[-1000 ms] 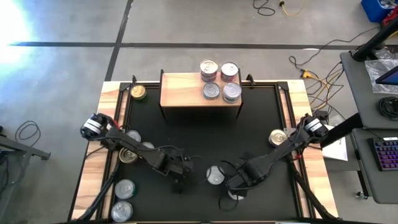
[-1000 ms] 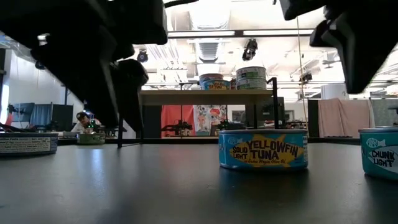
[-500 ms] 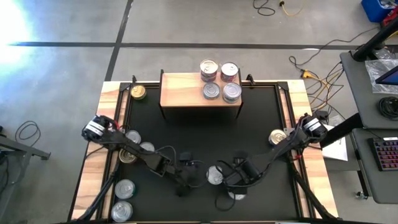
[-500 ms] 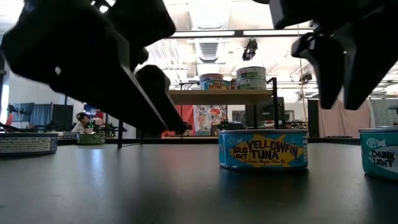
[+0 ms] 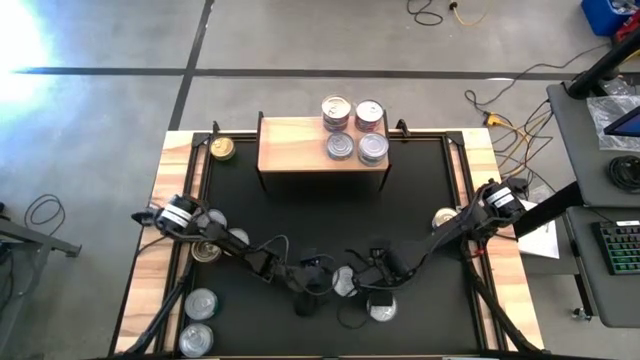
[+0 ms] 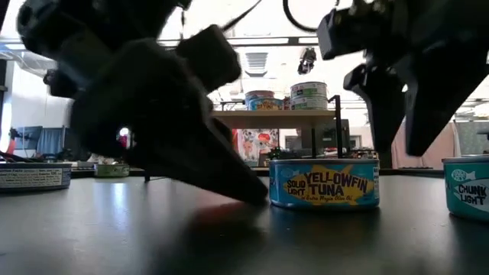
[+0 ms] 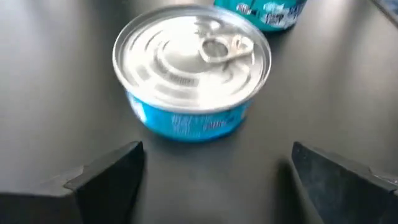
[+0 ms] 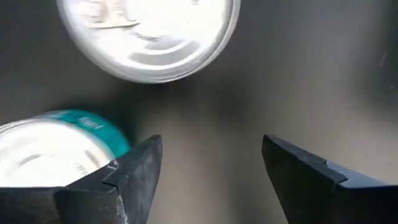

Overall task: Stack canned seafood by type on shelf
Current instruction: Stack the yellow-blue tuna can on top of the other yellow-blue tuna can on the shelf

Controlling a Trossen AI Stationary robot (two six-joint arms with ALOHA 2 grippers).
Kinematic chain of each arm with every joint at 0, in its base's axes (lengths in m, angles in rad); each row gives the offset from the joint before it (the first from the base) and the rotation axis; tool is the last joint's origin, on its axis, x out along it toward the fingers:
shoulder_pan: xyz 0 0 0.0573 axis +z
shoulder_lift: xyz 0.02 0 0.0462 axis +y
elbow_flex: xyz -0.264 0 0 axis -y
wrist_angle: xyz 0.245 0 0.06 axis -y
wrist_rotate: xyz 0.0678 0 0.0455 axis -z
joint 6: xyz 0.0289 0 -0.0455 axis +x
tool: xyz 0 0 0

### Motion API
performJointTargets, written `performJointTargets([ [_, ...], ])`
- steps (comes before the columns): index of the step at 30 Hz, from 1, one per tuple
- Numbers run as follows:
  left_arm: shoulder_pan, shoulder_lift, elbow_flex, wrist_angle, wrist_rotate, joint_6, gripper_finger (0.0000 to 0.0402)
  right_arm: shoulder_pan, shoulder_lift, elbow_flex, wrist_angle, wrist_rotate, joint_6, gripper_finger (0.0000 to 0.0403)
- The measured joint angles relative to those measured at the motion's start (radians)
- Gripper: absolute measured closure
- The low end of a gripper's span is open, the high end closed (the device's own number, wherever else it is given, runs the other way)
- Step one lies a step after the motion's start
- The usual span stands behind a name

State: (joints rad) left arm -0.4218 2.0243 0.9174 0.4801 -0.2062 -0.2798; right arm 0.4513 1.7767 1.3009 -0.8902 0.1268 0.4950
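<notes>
As counted, at least thirteen tins (image 5: 345, 281) visible.

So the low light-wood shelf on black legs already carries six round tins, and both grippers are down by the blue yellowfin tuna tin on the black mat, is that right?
Yes: the high view shows at least six round tins on the low light-wood shelf, some stacked. The rest holds: the left gripper and right gripper flank the blue yellowfin tuna tin on the black mat.

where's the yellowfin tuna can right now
In the high view the yellowfin tuna can sits on the black mat near the front centre, between the left claw and right claw.
</notes>
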Motion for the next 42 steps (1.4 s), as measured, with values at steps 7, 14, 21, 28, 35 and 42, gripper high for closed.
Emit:
performJointTargets([
  [7,0.000,0.103,0.075,0.053,-0.029,0.048,0.0005,0.000,0.029,-0.049,0.096,-0.079,-0.025,0.0123],
  [14,0.004,0.113,0.070,0.121,-0.096,0.058,0.0005,-0.006,0.064,-0.047,0.131,-0.082,-0.038,0.0129],
  [21,0.015,0.114,0.070,0.128,-0.177,0.159,0.0005,-0.024,0.087,-0.046,0.185,-0.058,-0.051,0.0148],
  [28,0.034,0.122,0.066,0.173,-0.099,0.173,0.0005,-0.044,0.086,-0.046,0.196,-0.018,-0.051,0.0163],
  [35,0.067,0.174,0.098,0.280,-0.069,0.181,0.0005,-0.057,0.089,-0.022,0.193,-0.034,-0.028,0.0168],
  [42,0.079,0.284,0.252,0.356,-0.156,0.290,0.0004,-0.060,0.089,0.031,-0.004,-0.030,0.063,0.0178],
])
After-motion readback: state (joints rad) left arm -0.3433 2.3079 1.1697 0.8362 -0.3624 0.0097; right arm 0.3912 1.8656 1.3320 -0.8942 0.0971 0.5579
